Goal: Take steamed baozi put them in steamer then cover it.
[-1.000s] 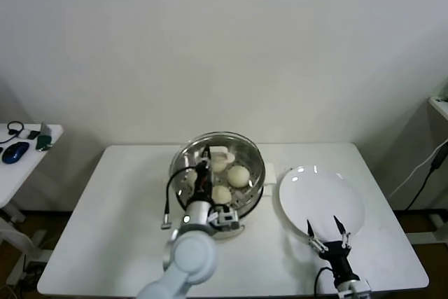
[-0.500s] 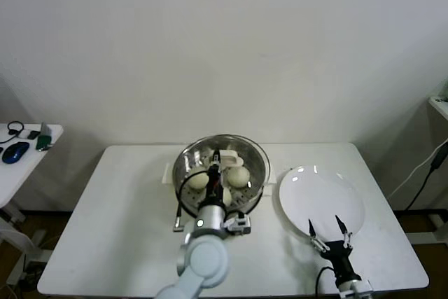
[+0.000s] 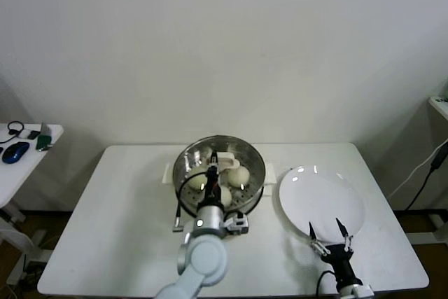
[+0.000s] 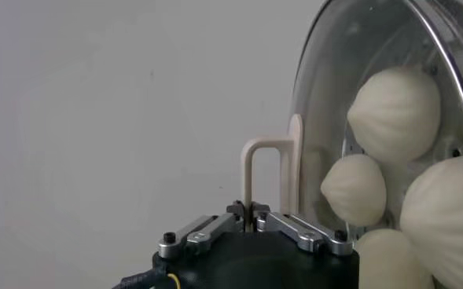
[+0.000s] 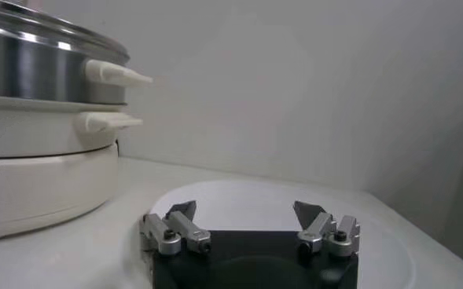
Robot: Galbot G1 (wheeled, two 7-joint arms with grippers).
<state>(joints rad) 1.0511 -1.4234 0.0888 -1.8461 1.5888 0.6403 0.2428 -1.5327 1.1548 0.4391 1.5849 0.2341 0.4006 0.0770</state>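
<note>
The steamer (image 3: 187, 166) stands mid-table on its cream pot base, with several cream-white baozi (image 3: 239, 175) inside. The clear glass cover (image 3: 241, 152) lies over it, its cream handle (image 3: 225, 158) at the centre. My left gripper (image 3: 212, 167) is shut on that handle. The left wrist view shows the jaws closed on the thin handle loop (image 4: 256, 173), with the baozi (image 4: 394, 112) behind the glass (image 4: 325, 118). My right gripper (image 3: 329, 229) is open and empty at the near edge of the white plate (image 3: 318, 197); it also shows in the right wrist view (image 5: 245, 209).
The steamer's side (image 5: 34, 71) and pot base (image 5: 42, 181) stand to one side in the right wrist view. A small side table (image 3: 21, 155) with a mouse and cables is at far left. Bare table surface (image 3: 119, 215) lies left of the steamer.
My left gripper carried the cover rightward over the steamer and settled it lower, centred on the basket. The right gripper has barely moved.
</note>
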